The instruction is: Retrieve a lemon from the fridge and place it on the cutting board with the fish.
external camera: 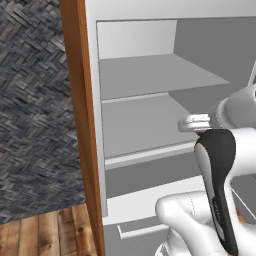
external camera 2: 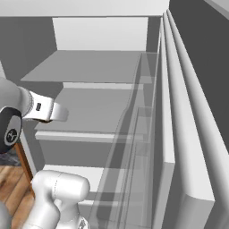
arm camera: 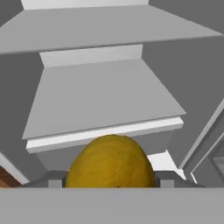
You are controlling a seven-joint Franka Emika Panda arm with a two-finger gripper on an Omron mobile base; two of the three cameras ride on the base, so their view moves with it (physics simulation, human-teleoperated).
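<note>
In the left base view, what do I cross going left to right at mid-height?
Dark woven wall → wood-brown side panel of the fridge → pale fridge shelves → the robot's arm.

Dark grey herringbone-textured wall (external camera: 30,100) left of view; wood-plank floor (external camera: 45,232) below, meeting wall's lower edge.

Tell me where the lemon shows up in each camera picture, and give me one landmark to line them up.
Left base view: a thin olive sliver of the lemon at right centre, under the white hand.
Right base view: I can't make it out.
Hand view: large, bottom centre, between the pincer fingers.
Shared landmark: the fridge middle shelf's white front lip.
</note>
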